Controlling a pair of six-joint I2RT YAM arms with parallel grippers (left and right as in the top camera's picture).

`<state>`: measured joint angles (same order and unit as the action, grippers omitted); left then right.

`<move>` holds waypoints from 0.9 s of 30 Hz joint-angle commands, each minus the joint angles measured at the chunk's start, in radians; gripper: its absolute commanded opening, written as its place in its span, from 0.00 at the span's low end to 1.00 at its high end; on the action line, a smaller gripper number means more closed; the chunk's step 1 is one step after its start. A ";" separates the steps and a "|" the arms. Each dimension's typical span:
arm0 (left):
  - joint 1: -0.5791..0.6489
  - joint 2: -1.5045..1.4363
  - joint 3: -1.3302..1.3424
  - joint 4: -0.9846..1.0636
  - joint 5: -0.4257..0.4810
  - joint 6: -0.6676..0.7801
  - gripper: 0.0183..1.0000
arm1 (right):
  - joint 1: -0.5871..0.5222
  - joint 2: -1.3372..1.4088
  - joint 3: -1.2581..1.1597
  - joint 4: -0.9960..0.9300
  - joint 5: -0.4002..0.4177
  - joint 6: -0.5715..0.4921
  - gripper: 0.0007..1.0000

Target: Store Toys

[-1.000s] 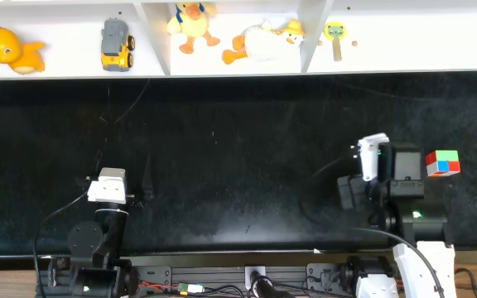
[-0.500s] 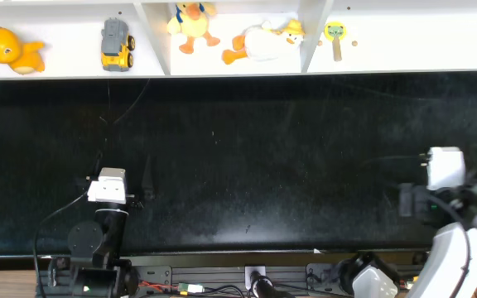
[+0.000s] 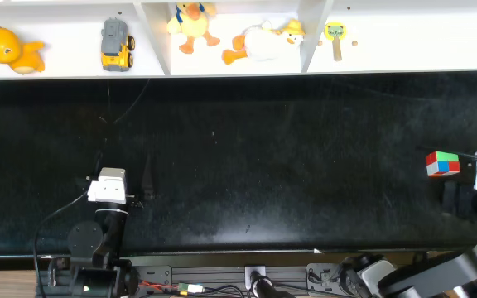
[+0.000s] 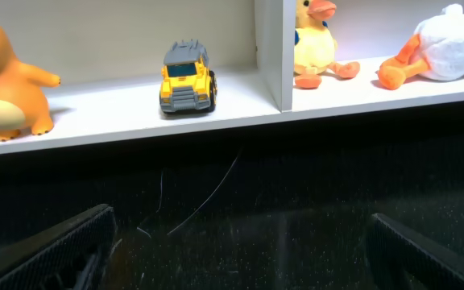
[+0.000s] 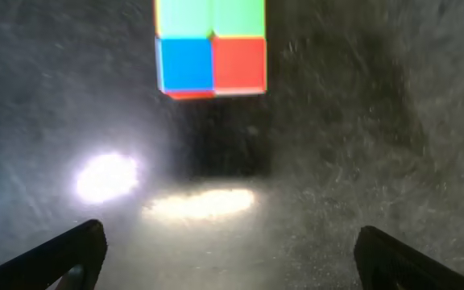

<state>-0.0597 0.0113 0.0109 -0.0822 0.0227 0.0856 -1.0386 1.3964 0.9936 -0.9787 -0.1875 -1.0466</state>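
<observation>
A colour cube [image 3: 442, 163] lies on the black mat near the right edge. My right gripper [image 5: 230, 262] hangs just beside it, open, with the cube [image 5: 210, 48] ahead of the fingers and not between them. In the top view the right gripper [image 3: 462, 192] sits at the far right, next to the cube. My left gripper [image 4: 232, 270] is open and holds nothing, low at the front left [image 3: 108, 186], facing the shelf.
A white shelf [image 3: 238, 66] runs along the back. It holds an orange toy [image 3: 15, 48], a yellow truck [image 3: 116, 43], a yellow duck [image 3: 193, 25], a white duck plush [image 3: 263, 40] and a small green toy [image 3: 335, 35]. White dividers [image 3: 157, 33] split the bays.
My right arm has swung from left of the cube across to the mat's right edge, covering the cube midway and uncovering it now. The cube and the left arm stayed put.
</observation>
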 commanded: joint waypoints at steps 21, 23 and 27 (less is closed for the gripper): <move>-0.007 -0.008 -0.003 -0.002 -0.002 0.016 1.00 | 0.027 0.201 0.031 0.191 -0.317 -0.025 1.00; -0.007 -0.008 -0.003 -0.002 -0.002 0.016 1.00 | 0.044 0.203 0.031 0.198 -0.318 -0.013 1.00; -0.007 -0.008 -0.003 -0.002 -0.002 0.016 1.00 | 0.070 0.206 0.031 0.231 -0.316 0.048 1.00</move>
<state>-0.0597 0.0113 0.0109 -0.0822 0.0227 0.0856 -0.9825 1.5925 0.9958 -0.7612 -0.4751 -1.0576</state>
